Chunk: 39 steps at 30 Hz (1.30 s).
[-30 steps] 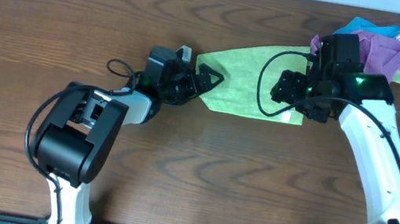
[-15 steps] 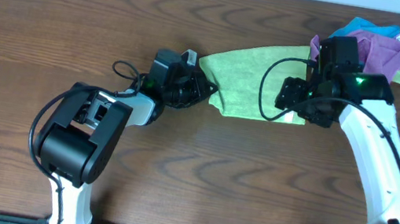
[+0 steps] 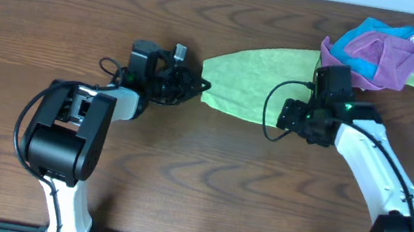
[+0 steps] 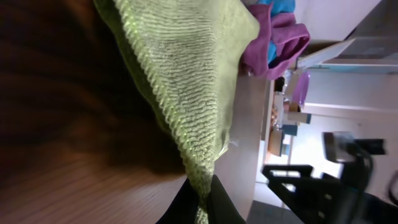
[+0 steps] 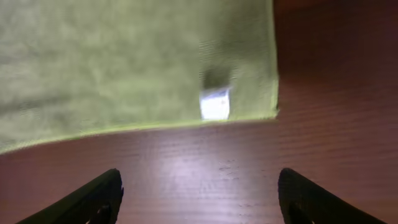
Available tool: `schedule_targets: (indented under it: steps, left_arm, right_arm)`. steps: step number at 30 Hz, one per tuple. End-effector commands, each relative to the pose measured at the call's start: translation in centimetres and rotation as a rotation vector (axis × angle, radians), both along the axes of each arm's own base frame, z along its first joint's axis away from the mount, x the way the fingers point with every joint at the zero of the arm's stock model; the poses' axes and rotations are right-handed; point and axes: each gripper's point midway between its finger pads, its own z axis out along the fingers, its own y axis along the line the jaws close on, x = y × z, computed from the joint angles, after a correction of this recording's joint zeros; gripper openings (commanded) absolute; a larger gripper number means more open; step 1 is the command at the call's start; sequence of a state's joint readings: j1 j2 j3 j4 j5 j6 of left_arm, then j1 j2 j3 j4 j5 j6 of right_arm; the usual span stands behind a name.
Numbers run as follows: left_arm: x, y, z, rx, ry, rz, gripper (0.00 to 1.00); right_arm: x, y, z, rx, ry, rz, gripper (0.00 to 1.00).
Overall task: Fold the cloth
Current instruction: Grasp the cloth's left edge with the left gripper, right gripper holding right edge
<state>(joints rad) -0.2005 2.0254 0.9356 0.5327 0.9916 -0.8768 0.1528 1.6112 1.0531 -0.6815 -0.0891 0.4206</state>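
The lime-green cloth [image 3: 257, 81] lies stretched across the table's far middle, its right end lying free beside the pile of other cloths. My left gripper [image 3: 200, 88] is shut on the cloth's left corner. In the left wrist view the cloth [image 4: 186, 81] runs down into the closed left gripper [image 4: 202, 200]. My right gripper [image 3: 293, 119] hovers at the cloth's near right edge, open. In the right wrist view the right gripper [image 5: 199, 199] is over bare wood, just short of the cloth [image 5: 124, 62] and its white label [image 5: 215, 104].
A purple cloth [image 3: 385, 52] and a bright blue cloth [image 3: 380, 31] are heaped at the far right, just beyond the green cloth's end. Both also show in the left wrist view, purple cloth [image 4: 280, 37] and blue cloth [image 4: 283, 6]. Dark wood table [image 3: 206, 174] spreads in front.
My left gripper shut on the cloth's left corner and drew it leftward, stretching the cloth flatter. My right gripper shifted down and toward me, off the cloth's edge.
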Motion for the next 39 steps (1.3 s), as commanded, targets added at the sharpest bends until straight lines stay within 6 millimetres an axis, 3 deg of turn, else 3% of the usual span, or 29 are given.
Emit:
schedule_targets:
  steps: [1,11,24,35,39]
  left_arm:
    - [-0.6,0.2,0.3,-0.032,-0.025,-0.068,0.06]
    - [-1.9,1.4,-0.8,-0.014,0.011,-0.107,0.06]
    - [-4.5,4.1,-3.6,0.056,0.106,-0.134,0.06]
    - [-4.3,5.1,-3.7,0.057,0.120,-0.112,0.06]
    - [-4.3,5.2,-3.7,0.057,0.120,-0.112,0.06]
  right_arm:
    - [-0.2,-0.3,-0.8,0.010,0.002,-0.062,0.80]
    - [-0.7,-0.4,-3.0,0.030,-0.012,-0.117,0.82]
    - [1.6,-1.3,-3.1,-0.005,-0.138,-0.156,0.81]
    - [1.2,-0.5,-6.3,0.036,-0.053,-0.172,0.78]
    - [1.1,-0.2,-6.4,0.049,-0.044,-0.175,0.76]
